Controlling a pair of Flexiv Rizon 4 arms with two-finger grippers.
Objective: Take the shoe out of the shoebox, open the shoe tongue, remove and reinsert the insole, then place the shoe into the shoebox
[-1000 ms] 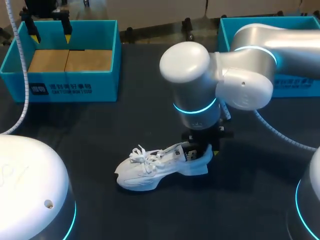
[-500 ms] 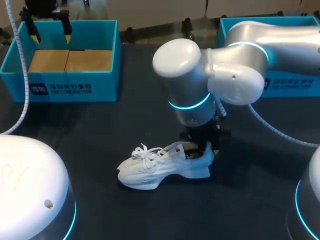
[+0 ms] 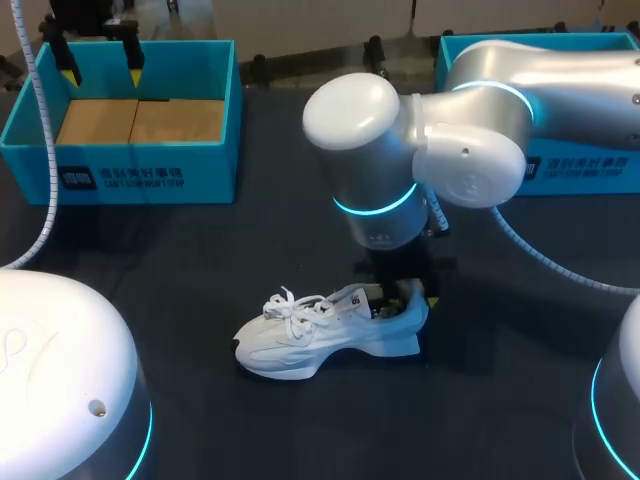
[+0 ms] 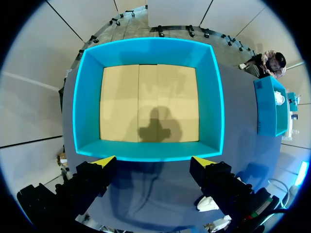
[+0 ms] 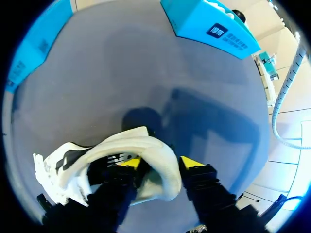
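The dark table (image 3: 200,260) carries two blue boxes at its far side. The left box (image 4: 146,151) has a bare cardboard floor. The right box (image 3: 590,170) is partly hidden behind the right arm (image 3: 470,130), which reaches in over the middle. The white shoe (image 3: 300,340) rests on its sole on the table between the boxes and nearer the robot, its length running across, toe to the left and heel to the right. The right fingers (image 5: 190,165) pinch the heel wall, one inside the opening and one outside. The left fingers (image 4: 104,162) hang wide apart over the left box, holding nothing.
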